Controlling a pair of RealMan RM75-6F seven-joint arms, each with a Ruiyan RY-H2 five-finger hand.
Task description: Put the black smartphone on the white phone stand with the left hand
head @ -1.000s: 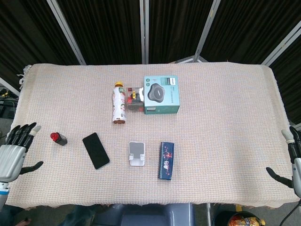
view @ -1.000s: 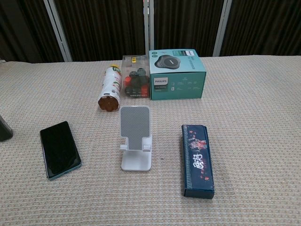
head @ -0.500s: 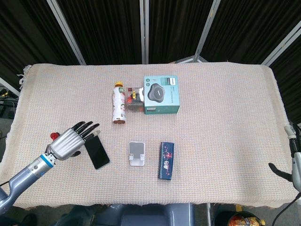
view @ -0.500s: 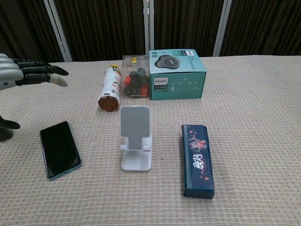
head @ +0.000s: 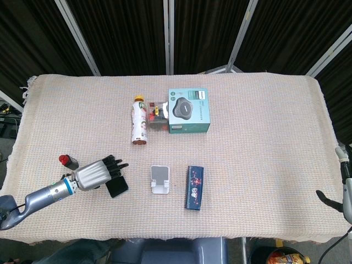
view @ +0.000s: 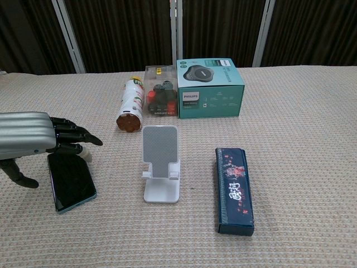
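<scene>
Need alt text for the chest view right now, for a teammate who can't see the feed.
The left hand reaches in from the left edge, fingers spread above the far end of the black smartphone, which lies flat on the woven tablecloth. The empty white phone stand stands right of the phone, with a dark pencil case beyond it.

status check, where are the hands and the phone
Left hand open over black smartphone, fingers spread, no grip yet. Phone flat on cloth. White phone stand empty, path clear. Right hand at table edge.

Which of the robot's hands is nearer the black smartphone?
Left. The left hand hovers over the black smartphone's far end; the right hand sits at the table's opposite edge.
</scene>
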